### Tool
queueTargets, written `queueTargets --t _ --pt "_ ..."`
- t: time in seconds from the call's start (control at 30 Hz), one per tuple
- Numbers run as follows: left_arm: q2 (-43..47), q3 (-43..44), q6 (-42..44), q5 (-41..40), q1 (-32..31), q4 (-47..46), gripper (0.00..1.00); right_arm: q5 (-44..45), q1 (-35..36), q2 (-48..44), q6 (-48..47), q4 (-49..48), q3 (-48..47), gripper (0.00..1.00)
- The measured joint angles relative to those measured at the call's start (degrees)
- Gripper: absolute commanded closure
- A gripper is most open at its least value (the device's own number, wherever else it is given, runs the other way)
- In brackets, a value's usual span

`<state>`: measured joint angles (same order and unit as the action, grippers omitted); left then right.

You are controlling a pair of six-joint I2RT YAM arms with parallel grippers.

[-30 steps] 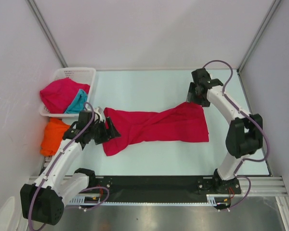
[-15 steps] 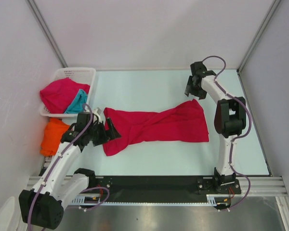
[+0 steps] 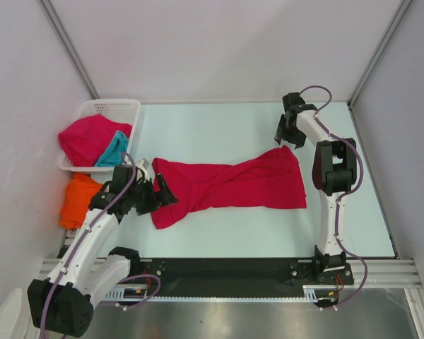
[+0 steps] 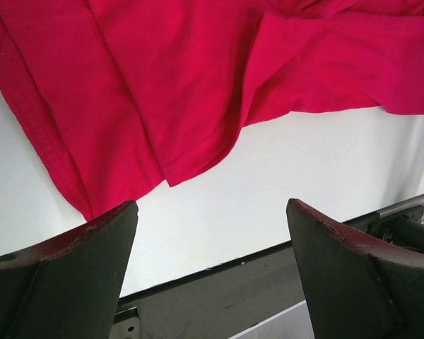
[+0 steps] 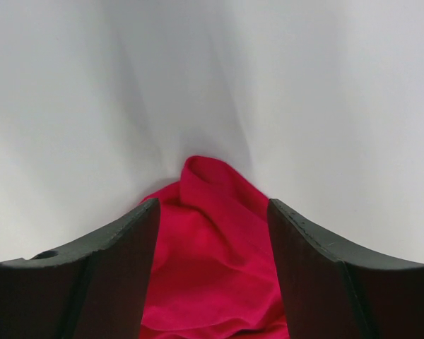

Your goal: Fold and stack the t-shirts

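While both arms hover, I see the left gripper (image 3: 160, 192) open and empty at the left end of the red t-shirt (image 3: 233, 185) on the table (image 3: 219, 131), the right gripper (image 3: 283, 134) open by its far corner. Another red shirt (image 3: 88, 138) and a teal shirt (image 3: 113, 152) sit in the basket (image 3: 113, 106), an orange shirt (image 3: 78, 198) beside it.

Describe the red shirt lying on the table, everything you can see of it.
Crimson shirt, soft matte cloth, lies on the pale table, stretched left to right and twisted mid-length into diagonal folds. The right part is broad, one corner peaking toward the far side; the left end is about as broad, with a hemmed edge. Both jaws stand open and grip nothing: the left at its left end, the right over that corner.
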<state>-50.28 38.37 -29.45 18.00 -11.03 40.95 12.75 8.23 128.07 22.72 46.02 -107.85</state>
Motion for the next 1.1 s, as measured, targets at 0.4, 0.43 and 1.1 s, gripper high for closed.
queueTargets --t 0.4,0.43,1.1 --pt "-0.87 0.11 0.09 0.26 0.0 0.11 0.08 -0.17 0.72 2.67 -0.85 0.0 -1.36 0.35" --pt "-0.87 0.13 0.11 0.26 0.0 0.11 0.08 -0.2 0.72 2.82 -0.96 0.02 -1.38 0.37" --pt "-1.09 0.13 1.16 0.28 0.0 0.15 0.09 1.4 3.74 -2.86 -1.9 -2.21 4.17 1.0"
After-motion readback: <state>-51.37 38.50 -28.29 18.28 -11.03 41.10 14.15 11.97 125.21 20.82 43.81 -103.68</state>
